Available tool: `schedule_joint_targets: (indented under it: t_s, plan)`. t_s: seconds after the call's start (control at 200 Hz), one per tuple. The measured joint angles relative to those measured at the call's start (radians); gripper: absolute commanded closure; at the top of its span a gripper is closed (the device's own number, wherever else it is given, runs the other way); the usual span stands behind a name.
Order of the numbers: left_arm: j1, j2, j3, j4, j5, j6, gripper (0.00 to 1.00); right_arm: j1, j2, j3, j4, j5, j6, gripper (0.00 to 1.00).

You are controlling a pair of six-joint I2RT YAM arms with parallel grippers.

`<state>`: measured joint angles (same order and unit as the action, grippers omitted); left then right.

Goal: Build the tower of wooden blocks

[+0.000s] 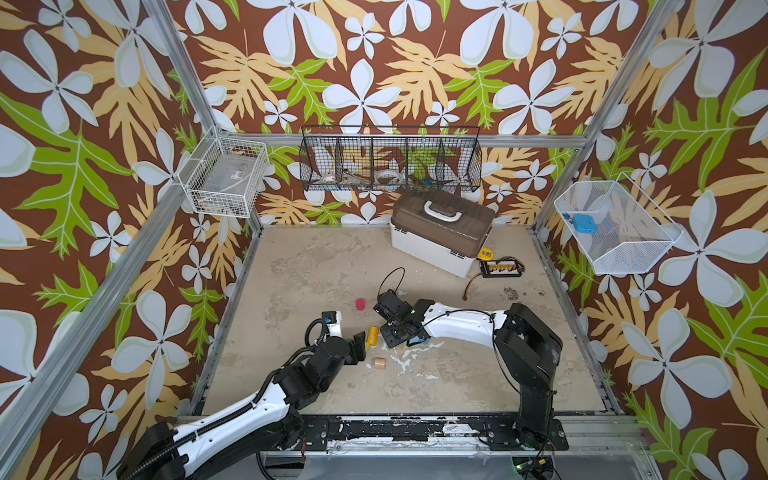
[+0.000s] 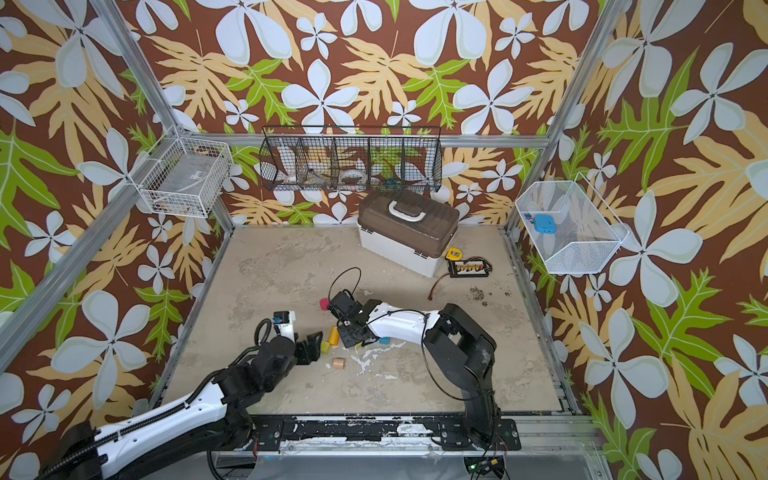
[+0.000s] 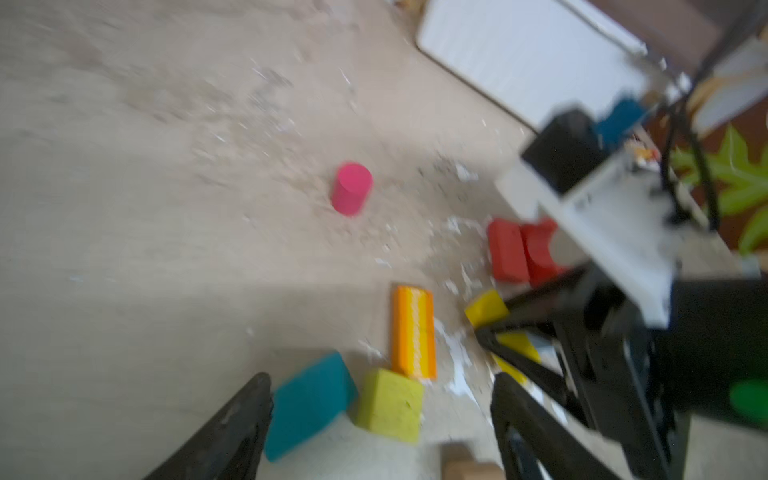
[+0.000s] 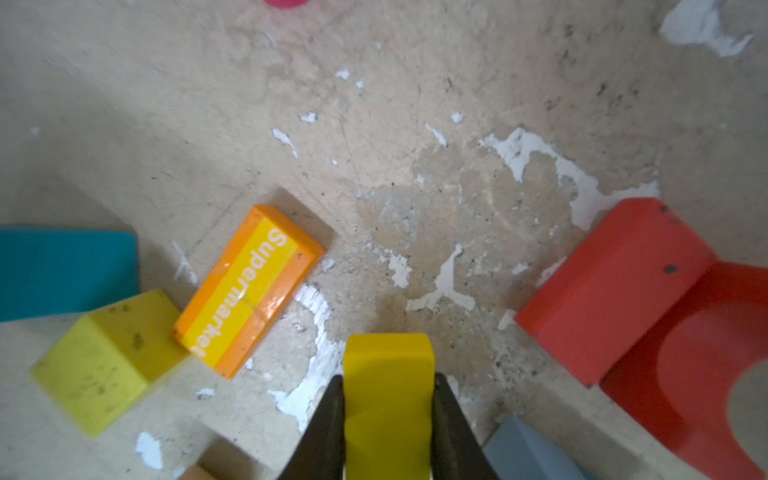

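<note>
Yellow block (image 4: 388,357) clamped in right gripper (image 4: 388,377); left gripper (image 3: 380,378) jaws apart, near teal block (image 3: 307,399).

The table (image 4: 415,124) has a rough, mottled beige coating, chipped to chalky white flakes. The orange block (image 4: 249,291) wears glossy paint with a bright sheen. The yellow cube (image 4: 108,361) is matt and scuffed with dark marks. The red block (image 4: 615,291) is matt paint speckled with grime, and the arch (image 4: 681,365) looks slightly shinier. The yellow block (image 4: 388,399) is smooth and satin. The right fingers (image 4: 328,428) are matt black, probably plastic. The teal block (image 4: 62,270) is flat matt. The bare block (image 1: 378,363) shows unpainted wood. The case (image 1: 432,255) is smooth white plastic under a tinted, half-clear lid (image 1: 469,226). The black basket (image 1: 390,158) is thin wire.
</note>
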<state>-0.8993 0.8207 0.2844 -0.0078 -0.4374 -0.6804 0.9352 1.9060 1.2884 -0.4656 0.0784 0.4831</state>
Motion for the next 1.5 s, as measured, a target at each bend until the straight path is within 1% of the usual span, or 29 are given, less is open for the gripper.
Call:
schedule_joint_targets:
  t_s: [0.075, 0.18, 0.345, 0.475, 0.565, 0.711, 0.786, 0.846, 0.976, 1.106, 1.281, 1.381, 1.501]
  plan:
    - [-0.059, 0.049, 0.022, -0.007, -0.010, -0.022, 0.15, 0.000, -0.041, -0.006, -0.006, 0.002, 0.007, 0.75]
    - [-0.073, 0.051, 0.032, -0.017, -0.034, -0.034, 0.15, 0.000, -0.103, -0.013, -0.021, 0.023, 0.010, 0.75]
    - [-0.077, -0.068, 0.050, -0.093, -0.095, -0.042, 0.13, -0.004, -0.203, -0.028, -0.071, 0.095, 0.010, 0.75]
    - [-0.077, -0.183, 0.042, -0.126, -0.124, -0.047, 0.13, -0.022, -0.289, -0.091, -0.098, 0.132, 0.033, 0.76]
    - [-0.078, -0.203, 0.029, -0.139, -0.107, -0.049, 0.15, -0.032, -0.334, -0.140, -0.102, 0.139, 0.058, 0.77]
    - [-0.078, -0.161, 0.029, -0.142, -0.037, -0.051, 0.16, -0.031, -0.394, -0.220, -0.066, 0.135, 0.108, 0.78]
    - [-0.078, -0.150, 0.027, -0.140, -0.008, -0.055, 0.16, -0.039, -0.419, -0.251, -0.047, 0.135, 0.130, 0.80]
    - [-0.078, -0.150, 0.022, -0.134, 0.002, -0.058, 0.16, -0.053, -0.439, -0.271, -0.031, 0.136, 0.150, 0.83]
    - [-0.078, -0.154, 0.015, -0.137, 0.003, -0.069, 0.16, -0.096, -0.498, -0.331, 0.006, 0.135, 0.204, 0.84]
    - [-0.078, -0.154, 0.035, -0.162, -0.034, -0.069, 0.15, -0.108, -0.539, -0.375, 0.021, 0.135, 0.252, 0.85]
    - [-0.078, -0.174, 0.050, -0.219, -0.131, -0.077, 0.14, -0.131, -0.577, -0.427, 0.054, 0.133, 0.320, 0.90]
    - [-0.078, -0.214, 0.050, -0.261, -0.188, -0.093, 0.11, -0.137, -0.582, -0.437, 0.058, 0.131, 0.365, 0.90]
    - [-0.078, -0.278, 0.038, -0.278, -0.230, -0.103, 0.11, -0.137, -0.581, -0.435, 0.061, 0.132, 0.412, 0.92]
